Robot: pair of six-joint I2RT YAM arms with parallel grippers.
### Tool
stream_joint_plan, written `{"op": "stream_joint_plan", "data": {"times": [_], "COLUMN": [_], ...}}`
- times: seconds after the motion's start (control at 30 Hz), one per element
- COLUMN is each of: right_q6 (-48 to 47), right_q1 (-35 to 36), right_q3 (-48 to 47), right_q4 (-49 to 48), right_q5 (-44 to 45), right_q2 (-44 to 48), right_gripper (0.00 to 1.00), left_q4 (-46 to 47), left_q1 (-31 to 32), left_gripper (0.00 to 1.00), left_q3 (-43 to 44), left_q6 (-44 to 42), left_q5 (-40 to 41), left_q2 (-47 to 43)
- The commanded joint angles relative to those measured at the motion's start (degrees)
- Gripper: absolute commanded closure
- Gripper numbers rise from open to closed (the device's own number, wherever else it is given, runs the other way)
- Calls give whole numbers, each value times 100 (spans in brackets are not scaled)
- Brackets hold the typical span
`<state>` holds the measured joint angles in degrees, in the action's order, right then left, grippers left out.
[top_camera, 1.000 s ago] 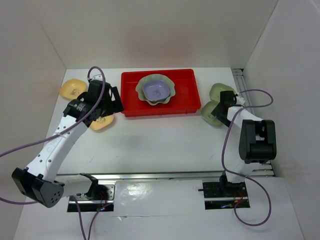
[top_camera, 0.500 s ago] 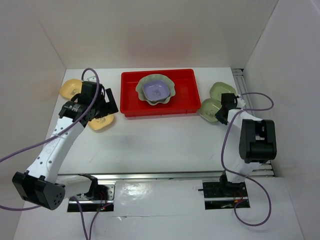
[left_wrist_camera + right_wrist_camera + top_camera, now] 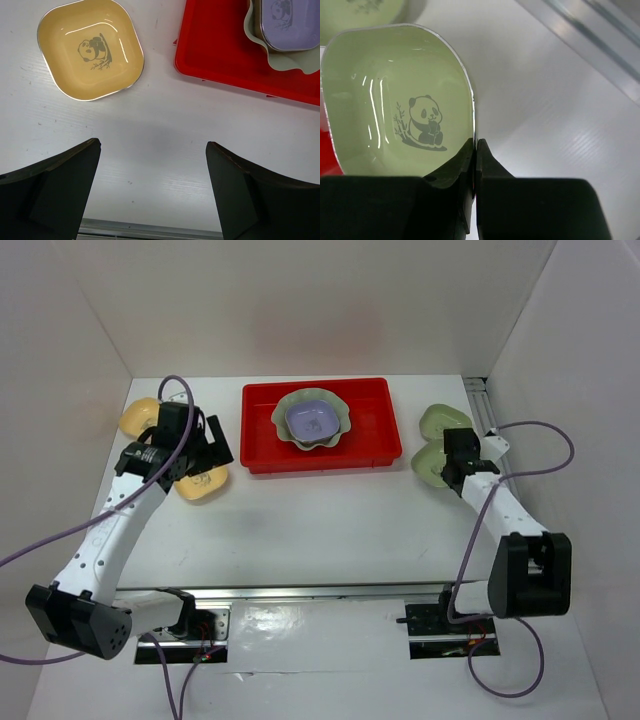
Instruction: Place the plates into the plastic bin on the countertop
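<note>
White tabletop (image 3: 320, 520): my right claw (image 3: 474, 150) clamps the rim of the light-green dish (image 3: 395, 100), which is partly cropped; my left claw (image 3: 152, 145) hangs wide open near the yellow dish (image 3: 90, 47).

From above and behind the arm bases, my top view takes in the whole worktop (image 3: 320, 510). My left wrist view faces down at a slant near the rear left corner, sharing a yellow-orange dish (image 3: 90, 48) and the red bin (image 3: 215, 60) end. My right wrist view sits very close on a light-green dish (image 3: 395, 100) at the right edge.
</note>
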<state>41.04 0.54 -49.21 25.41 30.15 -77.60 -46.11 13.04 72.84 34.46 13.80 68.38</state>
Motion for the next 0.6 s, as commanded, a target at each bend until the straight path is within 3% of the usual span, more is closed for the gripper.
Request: {"op": "stream_joint_plan", "data": {"times": [0.0,0.17,0.3,0.4,0.57], "right_q6": [185,160,-594,-1421,-2413], "right_q1": [305,658,825,957,1326], "right_q3": [-413,-773,-924,-1203,-2556], "right_q4": [395,131,-789,-1712,-1794], "right_q5": [781,896,81,-1376,-3080], "right_q2": [649,1160,1160,625,-1246], "right_gripper": [100,100,100,100,100], "left_q4": [155,41,-30,-30,-30], "left_q1": [-29,-91,-459,-977,-1742], "left_gripper": [0,0,0,0,0], "left_q3": [-42,-42,-103,-165,37], "left_q6": [-71,52,219,333,526], "left_q5": [148,290,167,-359,-818], "left_q2": [-35,96,211,412,598]}}
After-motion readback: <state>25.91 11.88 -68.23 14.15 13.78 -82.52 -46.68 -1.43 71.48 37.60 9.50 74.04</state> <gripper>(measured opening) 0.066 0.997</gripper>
